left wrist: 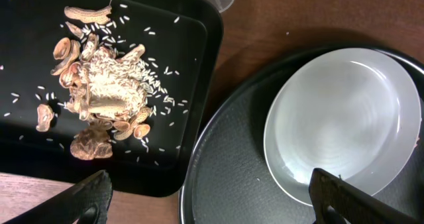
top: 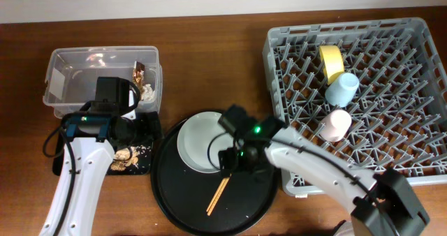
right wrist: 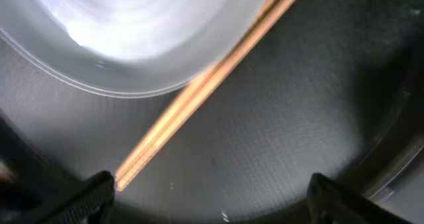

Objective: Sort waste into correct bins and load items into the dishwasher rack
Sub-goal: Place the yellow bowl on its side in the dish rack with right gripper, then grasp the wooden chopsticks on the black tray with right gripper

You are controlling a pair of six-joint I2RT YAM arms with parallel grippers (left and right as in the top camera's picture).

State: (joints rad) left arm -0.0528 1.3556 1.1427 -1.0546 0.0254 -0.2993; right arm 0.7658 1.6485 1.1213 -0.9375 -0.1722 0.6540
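Note:
The pale grey plate (top: pixel 198 143) lies on the round black tray (top: pixel 181 201), with the wooden chopsticks (top: pixel 218 196) beside it. My right gripper (top: pixel 230 159) is open low over the tray, by the plate's right edge; its view shows the plate (right wrist: pixel 132 32) and chopsticks (right wrist: pixel 199 91). My left gripper (top: pixel 120 130) is open and empty over the shallow black tray (top: pixel 143 163) holding food scraps (left wrist: pixel 99 95). The clear tub (top: pixel 70 75) holds the wrapper (top: pixel 137 74) and tissue (top: pixel 148 91). The yellow bowl (top: pixel 331 61), blue cup (top: pixel 341 89) and pink cup (top: pixel 336 124) sit in the grey rack (top: pixel 391 68).
The plate (left wrist: pixel 344 118) and the round tray's rim (left wrist: pixel 205 158) show to the right in the left wrist view. Rice grains are scattered on the shallow black tray (left wrist: pixel 192 45). The wooden table (top: pixel 209 61) runs under everything.

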